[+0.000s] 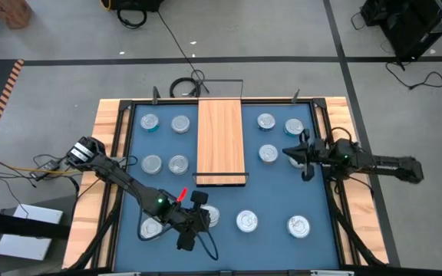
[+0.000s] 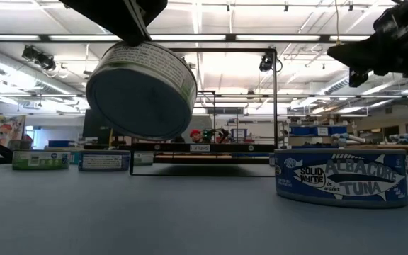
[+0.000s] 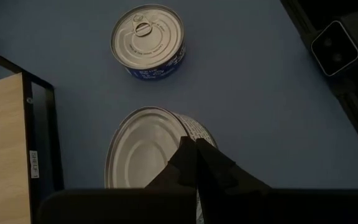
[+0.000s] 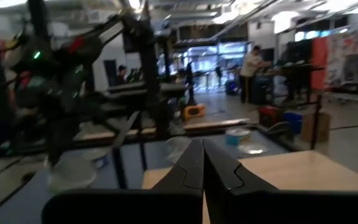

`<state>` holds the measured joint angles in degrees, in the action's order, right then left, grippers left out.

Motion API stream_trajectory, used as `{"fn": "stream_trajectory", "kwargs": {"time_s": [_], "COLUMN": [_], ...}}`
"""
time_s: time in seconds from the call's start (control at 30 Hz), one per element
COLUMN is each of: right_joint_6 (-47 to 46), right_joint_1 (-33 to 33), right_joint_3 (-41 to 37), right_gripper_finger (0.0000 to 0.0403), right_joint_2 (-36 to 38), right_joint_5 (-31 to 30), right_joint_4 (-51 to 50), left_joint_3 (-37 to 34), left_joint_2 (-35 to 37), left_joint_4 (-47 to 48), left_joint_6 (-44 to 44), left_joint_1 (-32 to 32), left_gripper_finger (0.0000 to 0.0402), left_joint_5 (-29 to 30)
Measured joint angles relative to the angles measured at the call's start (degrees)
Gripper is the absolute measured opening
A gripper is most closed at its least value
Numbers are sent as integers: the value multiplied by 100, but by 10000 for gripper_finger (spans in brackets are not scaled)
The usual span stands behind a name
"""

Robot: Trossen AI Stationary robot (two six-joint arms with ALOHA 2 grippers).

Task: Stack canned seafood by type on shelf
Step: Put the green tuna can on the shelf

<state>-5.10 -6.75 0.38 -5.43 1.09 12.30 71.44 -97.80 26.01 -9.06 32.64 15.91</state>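
My left gripper (image 1: 198,218) is near the table's near edge, shut on a silver-topped tin (image 3: 148,149). That tin (image 2: 142,88) hangs tilted well above the blue table in the low view. A blue-sided tin (image 3: 148,42) stands flat on the table just beyond it. The shelf (image 1: 221,139), a light-wood board with a black frame, lies at the table's middle. My right gripper (image 1: 304,157) hovers shut right of the shelf, among the right-hand tins (image 1: 268,153), touching nothing. It also shows high up in the low view (image 2: 377,46). My left gripper pinches the tin at its rim (image 3: 188,134) between the two fingers (image 3: 213,168), coming from above. The fingers themselves hide the exact spot. The tin is lifted clear and tilted, with one flat face (image 2: 137,103) turned toward the table's near edge.
Several tins stand on the table: two pairs left of the shelf (image 1: 165,143), four right of it, and three along the near edge (image 1: 246,221). A blue albacore tuna tin (image 2: 341,177) stands close in the low view. Wooden rails (image 1: 106,153) border the table.
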Motion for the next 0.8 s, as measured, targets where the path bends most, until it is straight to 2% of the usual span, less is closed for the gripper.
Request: {"fn": "stream_trajectory", "kwargs": {"time_s": [0.13,0.37,0.53,0.8], "right_joint_6": [124,489,617,789], "right_joint_1": [966,2562,3402,4203], "right_joint_3": [0,138,860,2300], "right_gripper_finger": [5,5,5,11], "right_joint_2": [-496,-1833,-3075,-5575], "right_joint_5": [-722,-2097,-2984,-3495], "right_joint_4": [122,1138,1168,1158], "left_joint_3": [0,2,2,2], "left_joint_2": [0,0,0,0], "left_joint_4": [0,1,3,12], "left_joint_6": [-2,-15,-15,-17], "left_joint_1": [-2,-2,-2,-2], "left_gripper_finger": [0,0,0,0], "left_joint_5": [0,3,3,5]}}
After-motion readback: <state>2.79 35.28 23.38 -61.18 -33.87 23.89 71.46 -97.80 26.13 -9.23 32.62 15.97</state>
